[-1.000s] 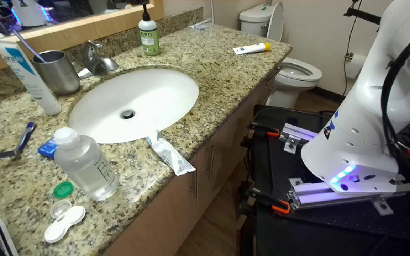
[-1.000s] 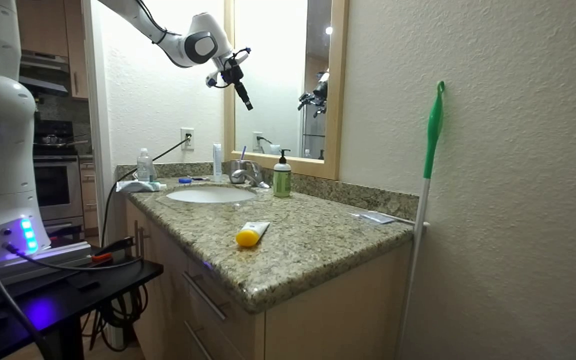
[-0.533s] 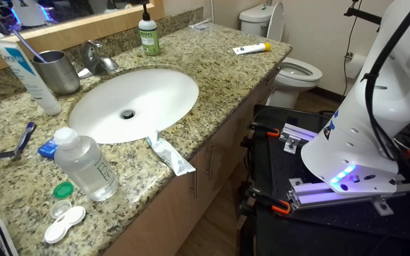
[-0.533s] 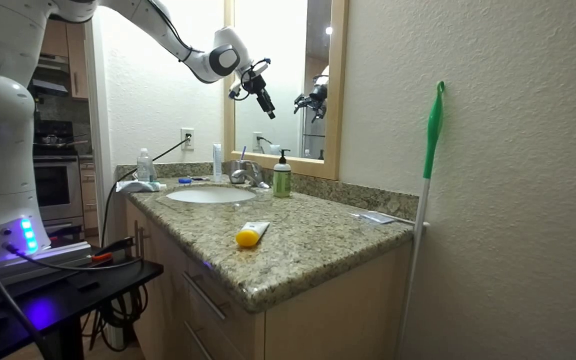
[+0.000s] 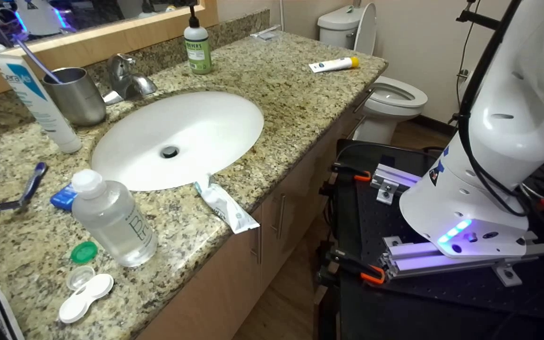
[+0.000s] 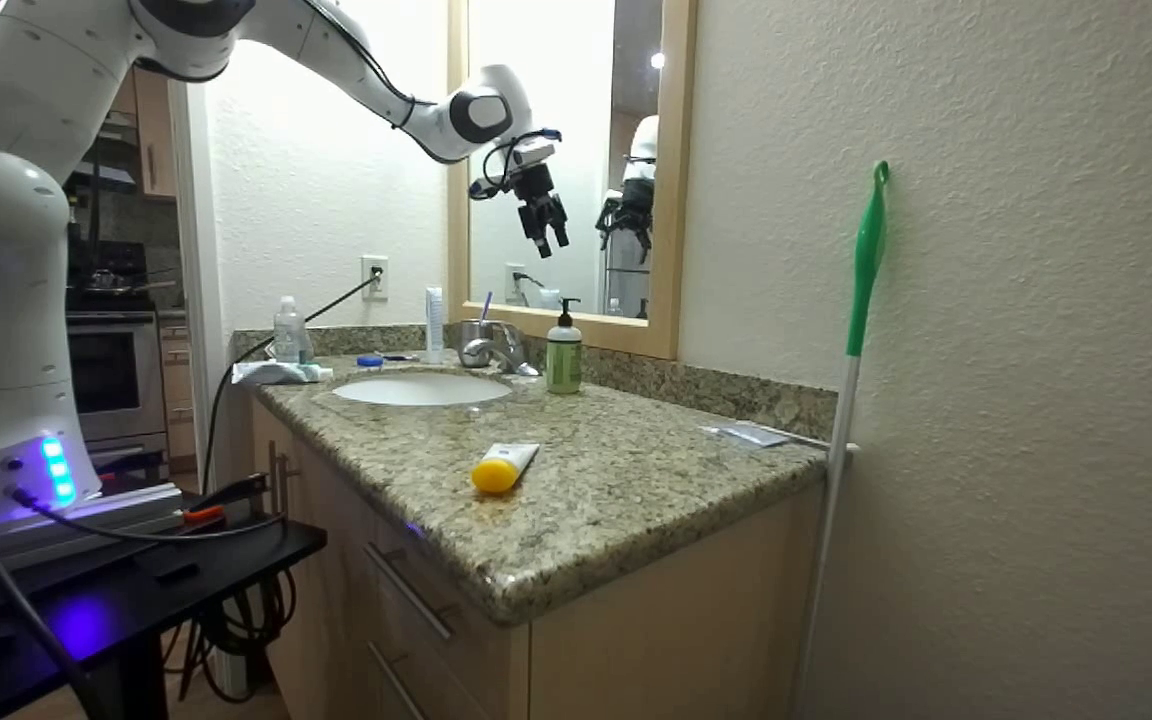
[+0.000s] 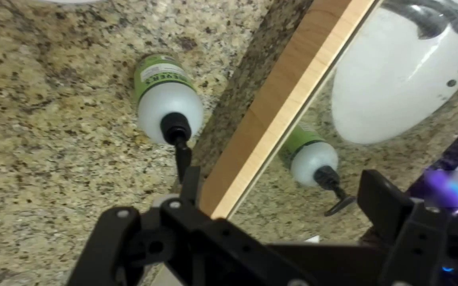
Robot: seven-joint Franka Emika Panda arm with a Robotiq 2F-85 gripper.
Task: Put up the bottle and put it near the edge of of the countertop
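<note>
While the green bottle stands upright, a cup holds a toothbrush.

Green-and-white bottle, black-topped and upright, on the speckled granite countertop, toward its back edge.
</note>
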